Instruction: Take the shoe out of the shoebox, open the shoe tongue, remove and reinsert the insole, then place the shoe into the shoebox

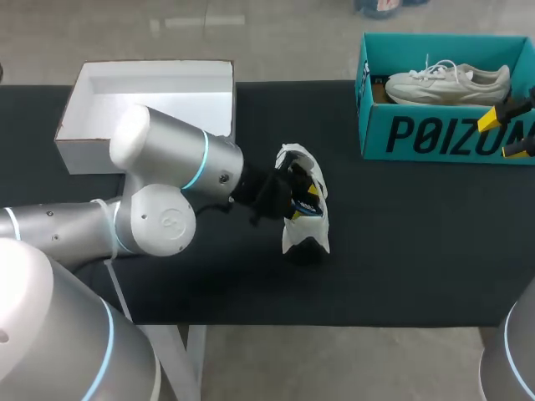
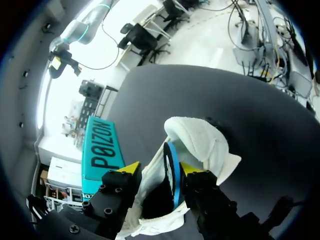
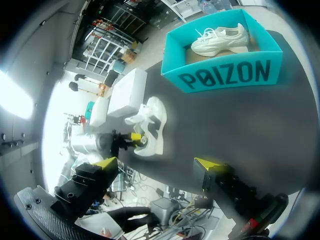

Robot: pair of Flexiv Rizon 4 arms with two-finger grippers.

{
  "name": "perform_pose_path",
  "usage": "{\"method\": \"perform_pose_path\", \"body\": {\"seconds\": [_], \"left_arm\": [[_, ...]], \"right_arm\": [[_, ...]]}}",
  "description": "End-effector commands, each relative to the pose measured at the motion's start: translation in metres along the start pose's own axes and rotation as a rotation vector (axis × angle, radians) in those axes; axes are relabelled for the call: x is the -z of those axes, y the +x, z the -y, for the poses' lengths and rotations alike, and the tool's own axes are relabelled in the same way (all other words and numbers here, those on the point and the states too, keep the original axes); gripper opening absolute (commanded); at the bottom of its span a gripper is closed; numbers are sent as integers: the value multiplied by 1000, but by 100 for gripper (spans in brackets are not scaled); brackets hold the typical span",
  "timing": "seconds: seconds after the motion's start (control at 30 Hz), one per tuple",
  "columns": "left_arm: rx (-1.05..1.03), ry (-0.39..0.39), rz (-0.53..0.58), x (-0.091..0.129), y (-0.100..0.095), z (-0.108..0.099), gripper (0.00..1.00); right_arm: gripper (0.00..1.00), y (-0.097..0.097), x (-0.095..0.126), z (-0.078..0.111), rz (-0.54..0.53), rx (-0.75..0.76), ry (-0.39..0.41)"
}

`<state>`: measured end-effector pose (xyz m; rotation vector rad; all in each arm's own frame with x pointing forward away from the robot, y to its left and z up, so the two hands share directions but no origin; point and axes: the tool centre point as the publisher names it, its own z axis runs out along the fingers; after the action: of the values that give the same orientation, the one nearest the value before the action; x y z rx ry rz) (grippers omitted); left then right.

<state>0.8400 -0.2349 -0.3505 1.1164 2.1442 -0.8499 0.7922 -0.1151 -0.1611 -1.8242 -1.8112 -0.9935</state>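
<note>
We found the left gripper [image 2: 160, 168] with its fingers well apart and holding nothing at the white shoe's opening, where the edge of the blue insole [image 2: 171, 172] stood just beside one yellow tip. The shoe rested on the black table [image 1: 418, 242], well apart from the teal shoebox [image 1: 435, 138], which held a second white shoe [image 1: 447, 83]. The right gripper [image 3: 156, 163] hung wide open and empty beside that shoebox, and a white box [image 1: 84, 154] sat at the far left.
</note>
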Motion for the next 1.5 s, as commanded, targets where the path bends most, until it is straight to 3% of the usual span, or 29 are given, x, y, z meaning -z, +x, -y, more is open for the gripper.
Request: {"method": "perform_pose_path", "body": {"seconds": [0.03,0.07,0.1,0.13,0.8,0.87,0.9,1.13,1.23,1.37,1.5], "left_arm": [[-19,-22,0,15,3,6,34],[-25,-30,-2,16,3,5,25],[-29,-35,-4,17,3,5,6],[-28,-36,-3,18,4,4,0],[0,6,-82,-5,18,6,0],[1,2,-73,1,16,6,28],[0,-3,-68,5,14,6,33],[-16,-20,-56,19,11,7,41],[-20,-20,-53,21,10,7,34],[-29,-24,-59,20,10,6,0],[-29,-15,-67,19,12,7,0]], "right_arm": [[100,0,0,1,3,-1,0],[100,0,0,1,3,-1,0],[100,0,0,1,3,-1,0],[100,0,0,1,3,-1,0],[100,0,0,1,3,-1,0],[100,0,0,1,3,-1,0],[100,0,0,1,3,-1,0],[100,0,0,1,3,-1,0],[100,0,0,1,3,-1,0],[100,0,0,1,3,-1,0],[100,0,0,1,3,-1,0]]}}
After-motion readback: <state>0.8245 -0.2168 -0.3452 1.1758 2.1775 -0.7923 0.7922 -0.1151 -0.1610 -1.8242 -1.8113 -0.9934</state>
